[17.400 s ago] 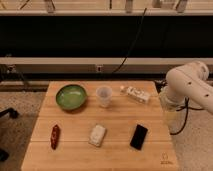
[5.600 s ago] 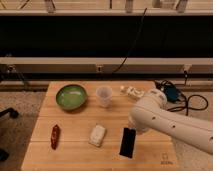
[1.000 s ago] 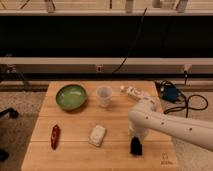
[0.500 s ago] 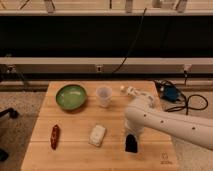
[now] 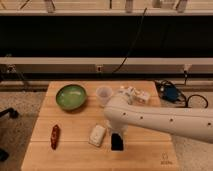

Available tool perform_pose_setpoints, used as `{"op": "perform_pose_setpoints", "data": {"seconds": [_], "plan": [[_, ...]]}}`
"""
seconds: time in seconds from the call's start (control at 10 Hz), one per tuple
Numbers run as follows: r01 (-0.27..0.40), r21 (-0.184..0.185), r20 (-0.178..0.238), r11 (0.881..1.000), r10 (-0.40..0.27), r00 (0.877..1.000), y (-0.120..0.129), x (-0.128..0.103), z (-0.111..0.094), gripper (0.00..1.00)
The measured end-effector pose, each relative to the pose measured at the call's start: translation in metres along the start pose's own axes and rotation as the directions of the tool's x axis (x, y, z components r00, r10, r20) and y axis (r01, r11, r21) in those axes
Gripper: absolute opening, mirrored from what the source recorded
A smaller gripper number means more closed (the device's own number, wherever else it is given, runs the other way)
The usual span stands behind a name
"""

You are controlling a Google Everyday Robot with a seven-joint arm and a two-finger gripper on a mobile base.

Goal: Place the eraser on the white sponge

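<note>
The white sponge (image 5: pixel 97 135) lies on the wooden table (image 5: pixel 75 155), left of centre near the front. The black eraser (image 5: pixel 117 142) is just right of the sponge, held by my gripper (image 5: pixel 118 132). The gripper comes down from the white arm (image 5: pixel 165 121) that crosses in from the right, and it is shut on the eraser's upper part. The eraser is beside the sponge, not on it; whether it touches the table I cannot tell.
A green bowl (image 5: pixel 71 96) sits at the back left. A translucent cup (image 5: pixel 104 95) stands behind the arm, and a white tube-like bottle (image 5: pixel 136 93) lies at the back right. A dark red elongated item (image 5: pixel 55 136) lies at the front left.
The gripper with the eraser has moved left, toward the sponge, over the last second. The sponge and the other items have not moved.
</note>
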Motion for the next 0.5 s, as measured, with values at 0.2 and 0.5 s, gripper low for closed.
{"op": "perform_pose_setpoints", "data": {"seconds": [0.2,0.5], "plan": [[0.035,-0.001,-0.006,0.999,-0.035,0.999,-0.019,0.002,0.001,0.05],[0.068,0.003,-0.012,0.998,-0.068,0.998,-0.045,0.011,0.003,0.35]]}}
